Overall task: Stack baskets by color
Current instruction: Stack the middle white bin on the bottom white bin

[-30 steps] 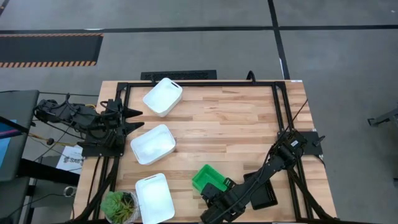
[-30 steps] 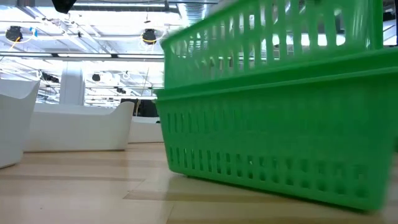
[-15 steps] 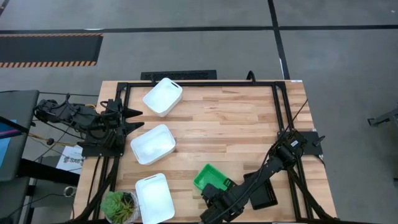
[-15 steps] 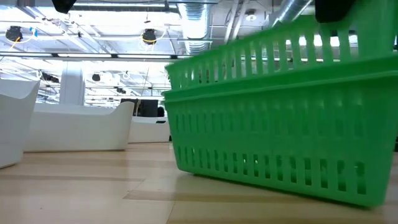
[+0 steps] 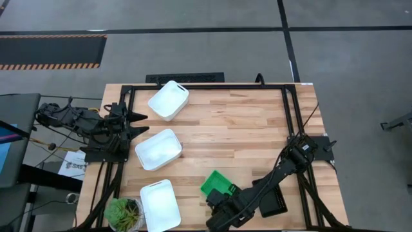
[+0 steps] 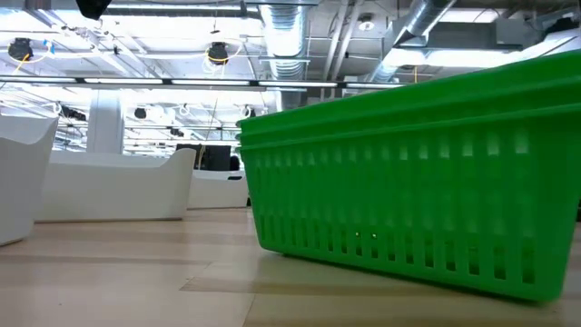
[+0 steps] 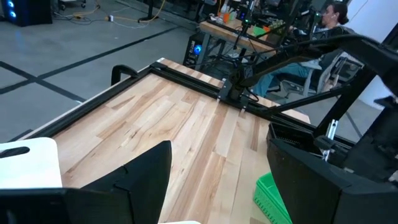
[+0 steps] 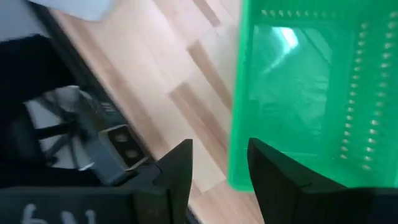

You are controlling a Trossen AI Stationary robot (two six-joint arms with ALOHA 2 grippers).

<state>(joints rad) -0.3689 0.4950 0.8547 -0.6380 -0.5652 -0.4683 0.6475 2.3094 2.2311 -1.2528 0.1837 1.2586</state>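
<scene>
At the table's left edge our left gripper (image 5: 138,124) waits with its jaws spread wide and nothing between them, parked clear of the work so the other arm has room. Just beside it we count three white baskets, each lying alone on the wood and none nested yet: one at the far edge (image 5: 168,100), one in the middle (image 5: 158,149), and one at the near edge (image 5: 159,205) next to the potted plant (image 5: 123,212), which is no part of the sorting. Moving right, the green baskets (image 5: 215,184) sit near the table's front edge; in the low view we make out two rims, one just above the other, so we judge at least two nested there, and a third we cannot tell. Our right gripper (image 5: 222,205) sits at the near end of that green stack with its fingers (image 8: 177,168) parted and the green rim no longer pinched between them, which reads to us as a basket just let go into the pile. Further right, partly under the right arm, lies a black basket (image 5: 271,205); whether it is one or several stacked we cannot tell.
</scene>
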